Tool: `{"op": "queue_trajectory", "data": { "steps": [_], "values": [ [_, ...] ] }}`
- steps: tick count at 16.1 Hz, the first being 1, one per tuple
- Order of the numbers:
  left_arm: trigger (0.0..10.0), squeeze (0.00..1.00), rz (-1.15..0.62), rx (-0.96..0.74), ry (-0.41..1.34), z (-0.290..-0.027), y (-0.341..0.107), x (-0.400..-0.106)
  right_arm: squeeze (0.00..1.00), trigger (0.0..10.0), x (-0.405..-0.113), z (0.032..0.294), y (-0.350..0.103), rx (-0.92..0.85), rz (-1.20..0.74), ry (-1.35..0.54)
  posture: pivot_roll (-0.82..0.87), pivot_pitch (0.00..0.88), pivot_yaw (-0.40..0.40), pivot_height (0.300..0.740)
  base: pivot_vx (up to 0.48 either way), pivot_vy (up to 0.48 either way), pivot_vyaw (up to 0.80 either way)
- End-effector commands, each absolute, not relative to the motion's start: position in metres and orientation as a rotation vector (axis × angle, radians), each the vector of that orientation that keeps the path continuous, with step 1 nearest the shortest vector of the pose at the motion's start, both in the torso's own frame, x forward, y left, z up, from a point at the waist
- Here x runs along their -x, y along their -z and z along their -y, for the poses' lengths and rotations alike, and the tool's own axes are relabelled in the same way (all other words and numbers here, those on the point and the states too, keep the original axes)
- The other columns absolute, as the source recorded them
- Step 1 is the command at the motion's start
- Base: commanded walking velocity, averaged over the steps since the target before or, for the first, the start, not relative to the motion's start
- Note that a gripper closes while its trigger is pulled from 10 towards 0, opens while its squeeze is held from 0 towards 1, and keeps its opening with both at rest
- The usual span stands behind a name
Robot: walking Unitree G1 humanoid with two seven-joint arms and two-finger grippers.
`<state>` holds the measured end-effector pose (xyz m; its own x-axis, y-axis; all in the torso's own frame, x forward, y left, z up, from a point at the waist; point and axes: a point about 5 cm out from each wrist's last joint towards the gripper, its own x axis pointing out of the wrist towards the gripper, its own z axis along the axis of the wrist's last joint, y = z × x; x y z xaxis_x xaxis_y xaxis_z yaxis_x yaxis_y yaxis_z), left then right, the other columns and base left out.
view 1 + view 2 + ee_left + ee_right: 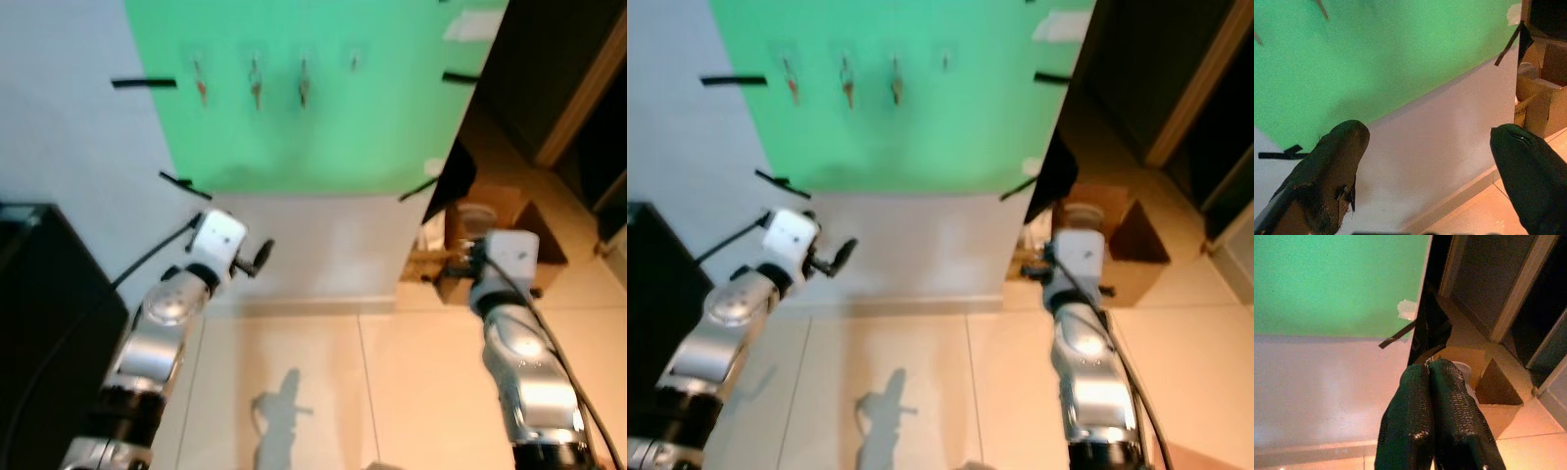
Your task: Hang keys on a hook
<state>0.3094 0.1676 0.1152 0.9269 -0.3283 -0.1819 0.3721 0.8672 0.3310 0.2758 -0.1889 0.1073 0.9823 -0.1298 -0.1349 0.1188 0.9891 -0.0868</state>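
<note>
**Well below the hooks: R gripper pinched shut, L gripper spread**

Starting w/ R gripper (pixel 1429 369): both black fingers pressed flat together, no gap, aimed up & fwd past the sheet's right edge toward the dark corner. Tiny pale glint at the tips, poss. a ring or wire; too small to tell if a key is actually pinched there. Tight pinch would suit a thin flat item, so prob. carrying, but unconfirmed.

L gripper (pixel 1430 142): fingers wide apart, nothing between them, facing bare wall just under the sheet. Looks like the spare arm, raised for balance or ready to assist, not engaged w/ anything.

Moving outward: green sheet (pixel 323 127) fixed to wall by black tape strips (pixel 143 82) at edges & corners. Near its top, a row of 4 hooks. First three each w/ keys (pixel 255 88) hanging straight down. Fourth hook (pixel 354 61), rightmost, appears bare; likely the target, being the free one & nearest the R arm's side.

Both grippers well below the hook row, so a lift & reach up-left needed for R arm; approach stage at best, nothing hung by this arm yet.

Further out: cardboard box (pixel 500 211) on floor by the corner, close to R arm. Black cabinet (pixel 39 294) at far left, beside L arm.
</note>
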Motion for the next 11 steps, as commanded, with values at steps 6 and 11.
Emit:
{"op": "queue_trajectory", "data": {
  "steps": [6, 11],
  "values": [
    [10.0, 1.0, 0.069, -0.28, 0.519, -0.157, -0.177, -0.331, 0.0, 10.0, -0.292, 0.146, -0.177, -0.187, 0.058, -0.372, -0.07, 0.0, -0.005, 0.74, 0.0, 0.0, 0.0],
    [10.0, 1.0, 0.129, -0.223, 0.806, -0.137, -0.198, -0.333, 0.0, 10.0, -0.29, 0.132, -0.205, -0.295, 0.126, -0.595, -0.06, 0.0, -0.025, 0.74, 0.0, 0.0, 0.0]
  ]
}}
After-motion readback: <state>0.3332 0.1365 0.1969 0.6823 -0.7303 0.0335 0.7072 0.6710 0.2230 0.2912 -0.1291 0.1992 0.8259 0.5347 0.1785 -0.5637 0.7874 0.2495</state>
